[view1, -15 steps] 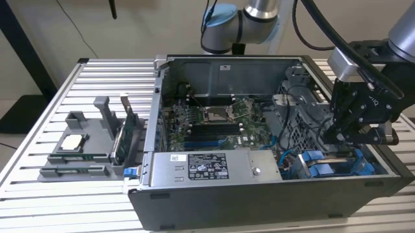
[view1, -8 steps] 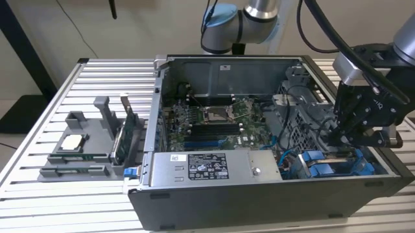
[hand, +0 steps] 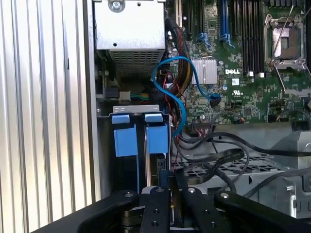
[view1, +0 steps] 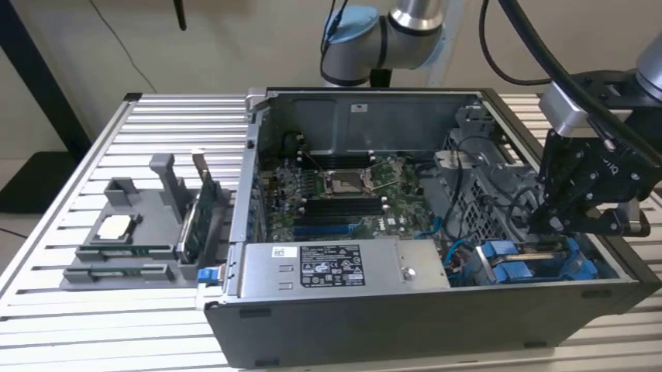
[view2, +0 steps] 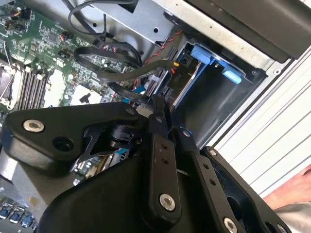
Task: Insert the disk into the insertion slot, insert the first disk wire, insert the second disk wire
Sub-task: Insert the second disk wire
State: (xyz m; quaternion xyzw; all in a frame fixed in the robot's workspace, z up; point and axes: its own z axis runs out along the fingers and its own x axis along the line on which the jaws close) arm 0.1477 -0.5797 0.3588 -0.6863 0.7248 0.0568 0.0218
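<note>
Nearest, in both wrist views: the gripper [view2: 167, 119] [hand: 172, 188], drawn almost together with only a thin gap left. Cannot tell whether a plug or wire end sits pinched in that gap. Hangs low inside the computer case [view1: 362, 116], at the corner on the exterior view's right [view1: 559, 221]. Just beyond the tips, touching or nearly so: the drive cage with its two blue fittings [hand: 125, 138] side by side, and under them the insertion slot [hand: 127, 172], dark and narrow, seen as an open-looking grey bay [view2: 214, 102] in the second wrist view. Cannot tell for sure whether the disk is already seated in the neighbouring bay. Crowded close beside the tips: a tangle of black wires [hand: 218, 160], and past those a looping blue cable [hand: 180, 97]. Farther on, the green motherboard [hand: 233, 73]; farther again, in the exterior view, the power supply [view1: 331, 267] and a grey parts holder [view1: 124, 232] out on the slatted table [view1: 62, 325]. Likely trouble from here: snagging a loose black wire on the way in and dragging it across the bay mouth; pressing a plug in tilted and jamming it against the cage edge; knocking a blue fitting with the gripper's side, given so little room. As for placing: slot directly ahead of the tips and slightly to one side, very near, with the wires lying between gripper and motherboard.
</note>
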